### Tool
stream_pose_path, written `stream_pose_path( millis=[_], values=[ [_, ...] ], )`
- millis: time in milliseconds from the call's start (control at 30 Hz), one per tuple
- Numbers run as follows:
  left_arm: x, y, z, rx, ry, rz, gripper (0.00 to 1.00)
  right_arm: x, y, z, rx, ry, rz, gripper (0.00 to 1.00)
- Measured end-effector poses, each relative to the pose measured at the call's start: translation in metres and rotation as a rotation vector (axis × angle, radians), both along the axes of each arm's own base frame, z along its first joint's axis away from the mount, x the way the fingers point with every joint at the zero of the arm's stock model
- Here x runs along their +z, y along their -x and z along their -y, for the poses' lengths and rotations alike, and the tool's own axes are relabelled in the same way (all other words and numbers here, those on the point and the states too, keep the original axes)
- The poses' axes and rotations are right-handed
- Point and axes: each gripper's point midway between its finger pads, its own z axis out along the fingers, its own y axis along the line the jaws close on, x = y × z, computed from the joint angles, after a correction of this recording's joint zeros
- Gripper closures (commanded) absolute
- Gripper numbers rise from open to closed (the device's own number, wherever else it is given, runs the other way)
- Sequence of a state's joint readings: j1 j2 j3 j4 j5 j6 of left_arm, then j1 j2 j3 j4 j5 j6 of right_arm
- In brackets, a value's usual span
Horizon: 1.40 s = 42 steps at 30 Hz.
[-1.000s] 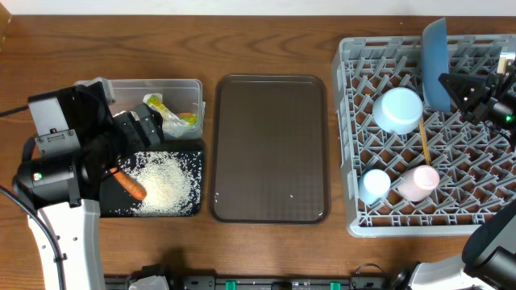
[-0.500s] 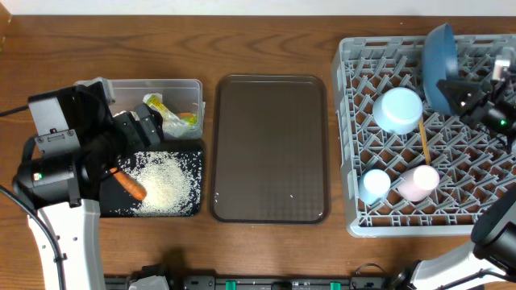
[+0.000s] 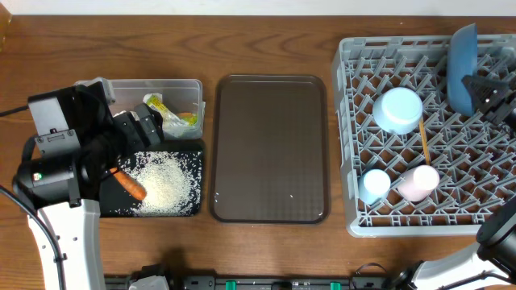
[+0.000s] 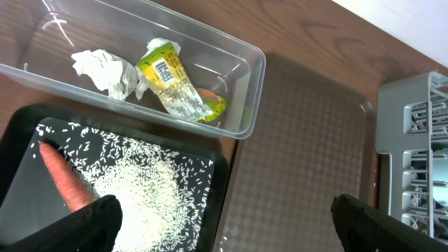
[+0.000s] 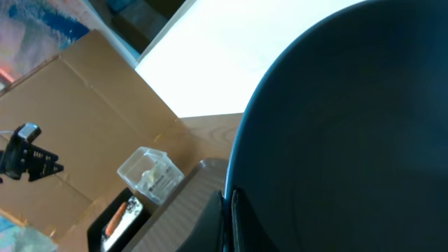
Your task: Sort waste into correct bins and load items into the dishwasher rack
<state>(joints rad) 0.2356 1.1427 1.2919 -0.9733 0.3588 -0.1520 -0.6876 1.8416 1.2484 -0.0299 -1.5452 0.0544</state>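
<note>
Loading blue plate upright at rack's far right, right gripper clamped on it; left gripper agape, empty; likely next, seating between pegs.

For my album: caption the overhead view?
Right gripper holds a blue plate on edge at the grey rack's corner.

Open middle, crowded flanks

We find the brown serving tray bare, an open lane through the centre. Our left arm overhangs the black tray and clear tub. In the rack, bowl, chopstick, light blue cup and pink cup stand among the pegs, the upright blue plate still held above them.
</note>
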Motion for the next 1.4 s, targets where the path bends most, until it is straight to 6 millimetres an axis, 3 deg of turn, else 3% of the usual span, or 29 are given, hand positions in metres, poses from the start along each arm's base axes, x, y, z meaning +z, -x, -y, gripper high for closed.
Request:
stream_pose_path(
  millis=[567, 767, 900, 1067, 1233, 1400],
  values=[
    [0.000, 0.000, 0.000, 0.000, 0.000, 0.000, 0.02, 0.015, -0.005, 0.009, -0.037, -0.188, -0.221, 0.99],
    [0.000, 0.000, 0.000, 0.000, 0.000, 0.000, 0.02, 0.056, 0.006, 0.000, -0.070, -0.177, -0.212, 0.99],
    [0.000, 0.000, 0.000, 0.000, 0.000, 0.000, 0.02, 0.103, 0.022, -0.011, -0.124, -0.125, -0.146, 0.99],
    [0.000, 0.000, 0.000, 0.000, 0.000, 0.000, 0.02, 0.135, 0.037, -0.020, -0.226, -0.129, -0.155, 0.99],
    [0.000, 0.000, 0.000, 0.000, 0.000, -0.001, 0.02, 0.120, 0.052, -0.012, -0.498, -0.157, -0.334, 0.99],
    [0.000, 0.000, 0.000, 0.000, 0.000, 0.000, 0.02, 0.078, 0.076, 0.013, -0.851, 0.075, -0.488, 0.99]
  ],
)
